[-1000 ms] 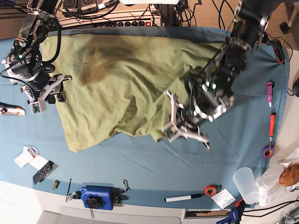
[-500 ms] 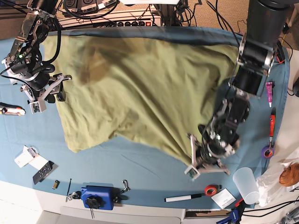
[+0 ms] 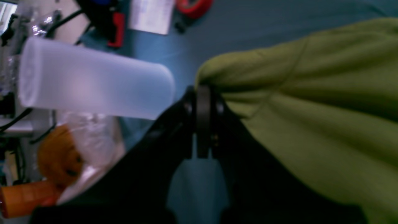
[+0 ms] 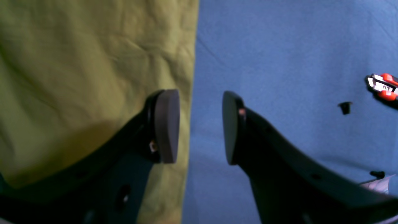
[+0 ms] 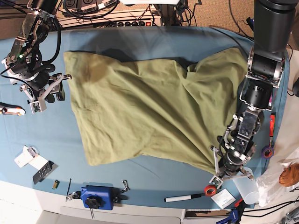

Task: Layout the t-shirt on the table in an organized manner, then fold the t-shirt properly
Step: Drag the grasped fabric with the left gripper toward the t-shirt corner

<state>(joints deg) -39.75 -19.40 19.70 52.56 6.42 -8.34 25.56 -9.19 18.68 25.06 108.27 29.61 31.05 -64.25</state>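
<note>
The t-shirt (image 5: 149, 107) was plain olive-green with a darker patch near one corner, the table (image 5: 140, 170) cover blue-teal with a white front edge — the grippers' fingers (image 4: 166, 124) were black, the cup (image 3: 93, 82) translucent white, the tape roll (image 5: 211, 190) red.

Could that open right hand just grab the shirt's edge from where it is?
Not without coming down first: the right hand hangs open over the t-shirt edge, nothing lying between.

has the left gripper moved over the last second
Yes. In the base view the left gripper, shut on the t-shirt, has travelled toward the table's front edge, close to the red tape roll.
</note>
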